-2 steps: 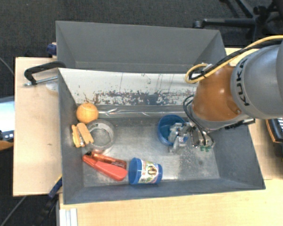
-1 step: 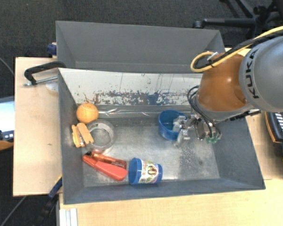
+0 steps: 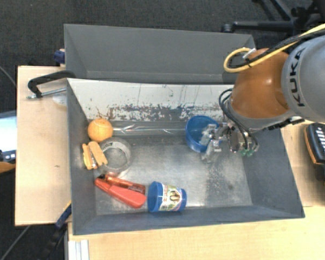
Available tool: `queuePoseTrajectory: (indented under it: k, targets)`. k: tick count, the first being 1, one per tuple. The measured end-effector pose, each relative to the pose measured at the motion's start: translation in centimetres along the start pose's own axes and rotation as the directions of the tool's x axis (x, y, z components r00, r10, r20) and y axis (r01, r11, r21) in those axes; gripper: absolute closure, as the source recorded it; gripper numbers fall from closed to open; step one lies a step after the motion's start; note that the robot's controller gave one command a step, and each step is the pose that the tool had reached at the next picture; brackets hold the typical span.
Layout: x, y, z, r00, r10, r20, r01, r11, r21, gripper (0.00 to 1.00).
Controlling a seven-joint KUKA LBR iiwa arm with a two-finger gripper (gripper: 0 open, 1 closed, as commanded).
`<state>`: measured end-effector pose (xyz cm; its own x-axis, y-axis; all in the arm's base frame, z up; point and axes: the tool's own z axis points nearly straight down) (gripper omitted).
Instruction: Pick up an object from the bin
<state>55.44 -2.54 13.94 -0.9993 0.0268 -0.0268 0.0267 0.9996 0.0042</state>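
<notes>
I have the gripper [image 3: 214, 141] at the right rim of the blue cup [image 3: 195, 132], the orange ball [image 3: 99, 129] well left of that cup, and I cannot tell its opening.

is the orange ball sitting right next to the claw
No, the orange ball lies by the left wall of the bin, while the claw is across the bin at the blue bowl.
</notes>
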Motion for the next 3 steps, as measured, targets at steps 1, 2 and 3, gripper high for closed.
queuePoseTrajectory:
  k: [1, 2, 3]
  targets:
    - [0.6, -0.4, -0.9, 1.0, 0.003, -0.014, -0.003, 1.0, -0.001, 1.0]
    - [-0.6, 0.5, -4.2, 0.999, -0.033, 0.004, 0.033, 0.999, 0.0, 1.0]
    - [-2.5, 0.8, -6.2, 0.997, -0.073, -0.004, 0.073, 0.997, -0.002, 1.0]
